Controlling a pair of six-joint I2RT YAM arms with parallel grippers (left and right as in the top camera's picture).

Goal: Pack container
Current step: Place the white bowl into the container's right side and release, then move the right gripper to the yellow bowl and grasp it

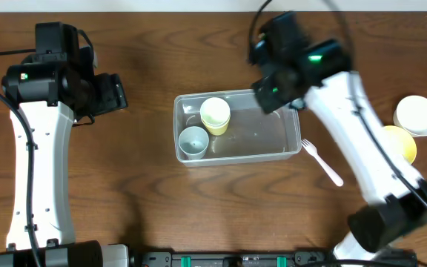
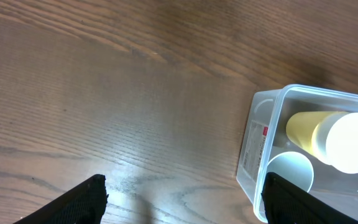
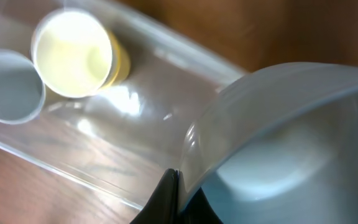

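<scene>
The clear plastic container (image 1: 237,157) sits mid-table with a yellow cup (image 1: 215,115) and a pale blue cup (image 1: 193,141) in its left end. My right gripper (image 3: 176,193) is shut on the rim of a pale blue bowl (image 3: 291,143), held above the container's (image 3: 166,59) right end; the yellow cup (image 3: 73,53) and blue cup (image 3: 8,87) show below it. From overhead the right gripper (image 1: 279,87) hides the bowl. My left gripper (image 1: 113,93) is open and empty, left of the container (image 2: 257,155), over bare wood (image 2: 182,199).
A white bowl (image 1: 416,115) and a yellow bowl (image 1: 400,143) lie at the right edge of the table. A white plastic fork (image 1: 322,162) lies just right of the container. The left wrist view also shows the yellow cup (image 2: 303,127) and the blue cup (image 2: 288,171).
</scene>
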